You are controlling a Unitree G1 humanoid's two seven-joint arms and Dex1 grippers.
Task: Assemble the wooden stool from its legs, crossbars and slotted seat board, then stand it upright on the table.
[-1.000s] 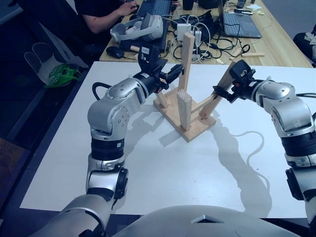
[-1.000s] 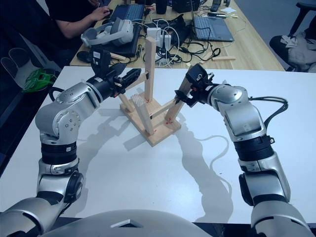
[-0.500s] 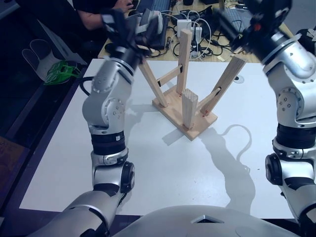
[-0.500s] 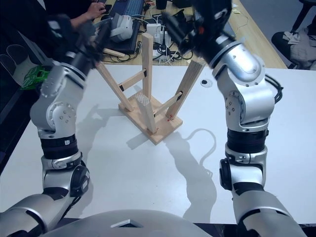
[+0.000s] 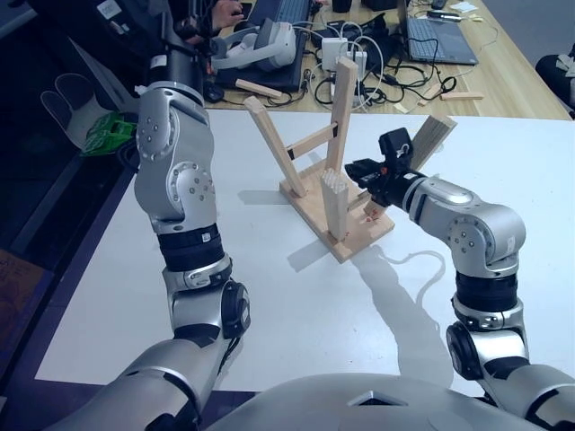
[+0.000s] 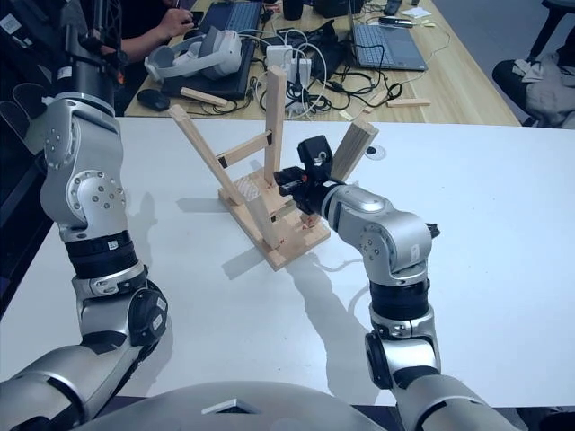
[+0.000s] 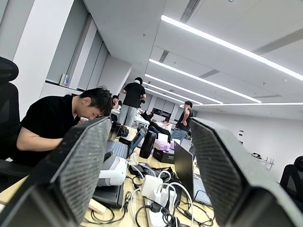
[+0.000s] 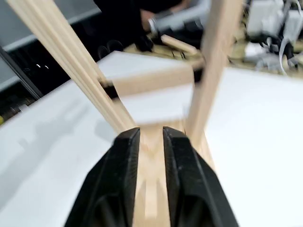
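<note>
Pale wood, stiff and light: the stool (image 5: 342,108) stands inverted on the white table (image 5: 269,305), toward 12 o'clock, seat board (image 5: 355,238) down and legs up. Its joints may be loose, so take hold low on a leg. The right gripper (image 5: 359,169), at the stool's 3 o'clock, appears clamped on a crossbar (image 8: 150,189). The left gripper (image 7: 150,142), raised at 10 o'clock, is partly open and holds nothing.

Downward head stereo over table (image 5: 269,305), plus wrists
</note>
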